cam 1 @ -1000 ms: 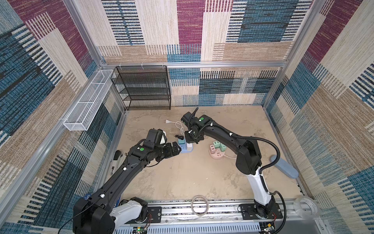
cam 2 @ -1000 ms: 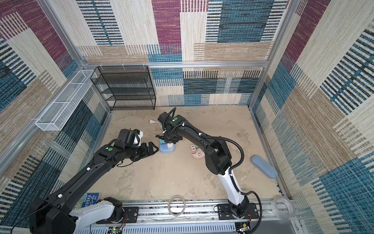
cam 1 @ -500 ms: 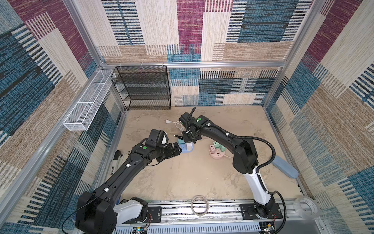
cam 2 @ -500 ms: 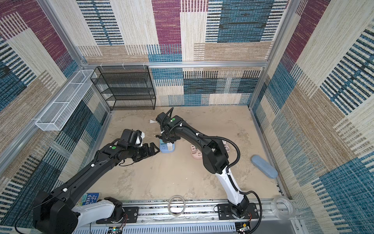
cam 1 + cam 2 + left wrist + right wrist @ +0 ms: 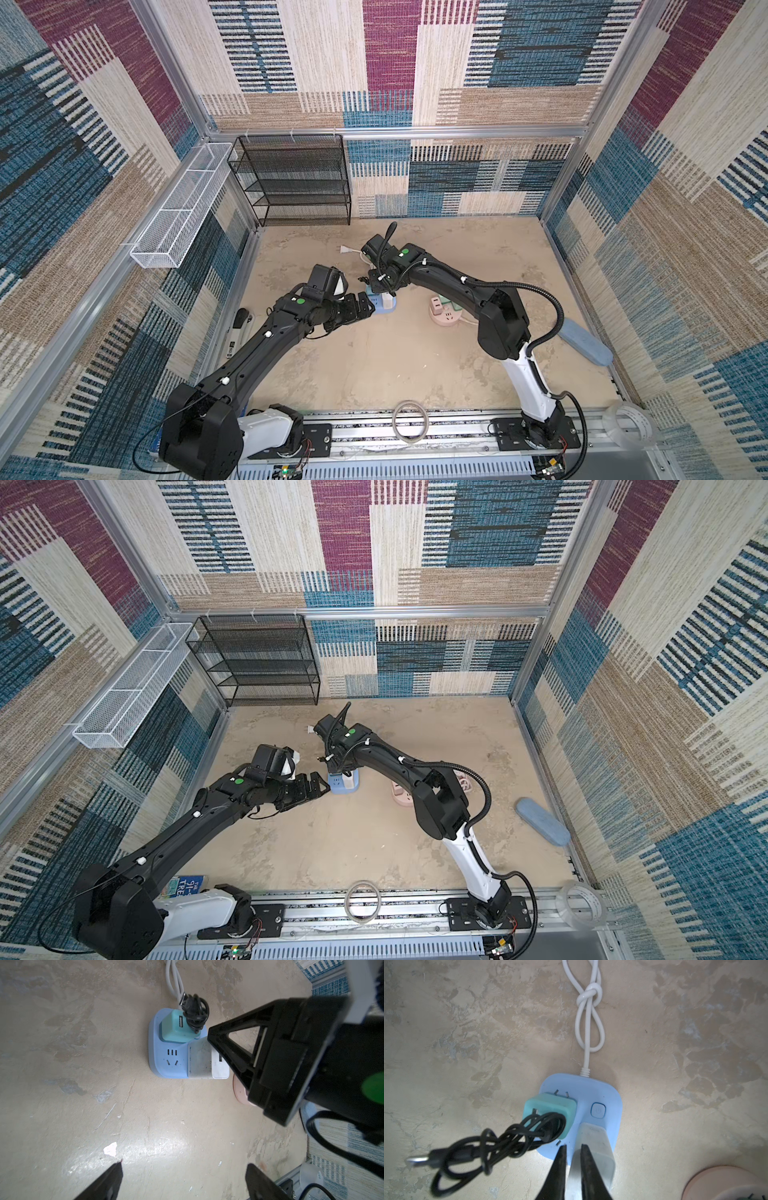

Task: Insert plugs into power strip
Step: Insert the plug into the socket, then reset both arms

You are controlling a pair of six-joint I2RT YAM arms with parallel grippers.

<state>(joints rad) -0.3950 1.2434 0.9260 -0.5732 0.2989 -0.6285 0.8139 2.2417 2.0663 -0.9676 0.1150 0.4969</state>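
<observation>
- Top views: the blue power strip (image 5: 380, 309) sits mid-floor, slightly left of centre. The left gripper (image 5: 368, 305) hovers just left of it, fingers spread and empty. The right gripper (image 5: 384, 291) is poised directly over the white plug (image 5: 389, 300) on the strip. To the right, near but apart, a round pink strip (image 5: 445, 318) carries a pink plug (image 5: 435, 301). Something mint green beside it is partly hidden by the right arm.
- Left wrist view: the teal plug (image 5: 174, 1028), with its bundled black cord (image 5: 195, 1014), and the white plug stand side by side on the blue strip. One socket (image 5: 172, 1057) is bare. The left fingers (image 5: 104, 1184) are wide apart above bare floor. The tip of a right finger meets the top edge of the white plug.
- Right wrist view: the right fingers (image 5: 562, 1167) are drawn almost together, with a thin gap and nothing visibly pinched. The white plug lies directly beneath them.
- Assessment: teal and white appear inserted, but full seating of the white plug is unconfirmed. No loose plug is in view except the blue strip's own cord plug. The task is judged near completion, with a last press on the white plug likely remaining.
</observation>
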